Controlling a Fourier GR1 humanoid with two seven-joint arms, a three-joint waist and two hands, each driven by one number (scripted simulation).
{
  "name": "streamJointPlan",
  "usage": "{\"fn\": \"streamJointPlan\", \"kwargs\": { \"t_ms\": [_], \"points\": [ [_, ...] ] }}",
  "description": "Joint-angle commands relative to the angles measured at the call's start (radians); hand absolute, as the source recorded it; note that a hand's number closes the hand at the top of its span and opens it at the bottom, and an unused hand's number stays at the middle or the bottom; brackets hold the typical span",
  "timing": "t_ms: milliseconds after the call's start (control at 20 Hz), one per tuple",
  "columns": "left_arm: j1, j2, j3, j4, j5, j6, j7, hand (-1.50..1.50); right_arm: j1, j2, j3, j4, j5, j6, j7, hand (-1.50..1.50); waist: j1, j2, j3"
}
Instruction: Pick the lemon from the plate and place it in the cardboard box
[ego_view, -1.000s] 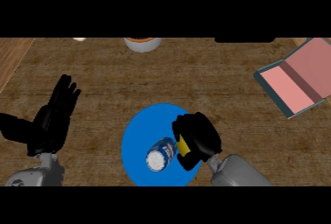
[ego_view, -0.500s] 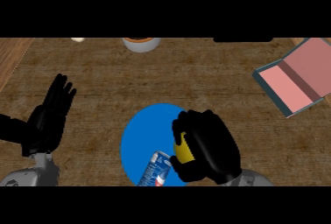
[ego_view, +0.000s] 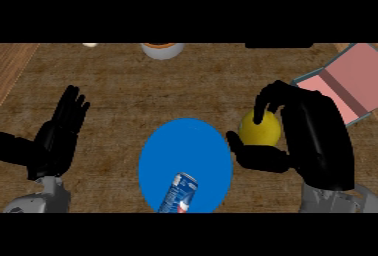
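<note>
My right hand (ego_view: 314, 135) is curled round a yellow lemon (ego_view: 260, 129), fingers over its top and thumb under it, and holds it just right of the blue plate (ego_view: 184, 150). The lemon is off the plate. The cardboard box (ego_view: 347, 82), open with a pink inside, lies at the far right, up and right of the lemon. My left hand (ego_view: 59, 132) rests open at the left, fingers up.
A blue and white can (ego_view: 180, 192) lies on the plate's near part. A round white and orange container (ego_view: 162, 48) and a small pale object (ego_view: 89, 45) sit at the far edge of the wooden counter.
My right hand has lifted the lemon off the plate and moved it right, toward the box. The can on the plate has shifted. The left hand has barely moved.
</note>
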Motion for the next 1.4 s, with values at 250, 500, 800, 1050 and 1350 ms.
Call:
{"fn": "streamJointPlan", "kwargs": {
  "t_ms": [250,500,800,1050,1350],
  "points": [
    [0.058,-0.036,-0.045,-0.065,-0.009,0.008,0.028,0.00,-0.105,-0.063,-0.267,0.220,-0.082,0.023,-0.078,1.50,0.014,0.002,0.000],
    [-0.028,0.010,0.007,0.004,0.005,-0.006,0.024,0.00,-0.140,-0.146,-0.401,0.399,-0.081,-0.076,-0.220,1.50,0.012,0.005,0.000],
    [-0.053,0.028,0.024,-0.002,0.007,-0.009,0.019,0.00,-0.130,-0.190,-0.401,0.617,0.024,-0.230,-0.368,1.50,0.014,0.005,0.001],
    [-0.038,-0.004,-0.019,-0.020,-0.013,0.004,0.041,0.00,-0.268,-0.263,-0.481,0.946,0.008,-0.297,-0.520,1.50,0.025,0.008,0.001],
    [-0.014,0.001,-0.002,-0.001,0.014,-0.027,-0.005,0.00,-0.292,-0.366,-0.386,1.136,0.144,-0.111,-0.479,1.50,0.046,0.017,-0.001]
  ]
}}
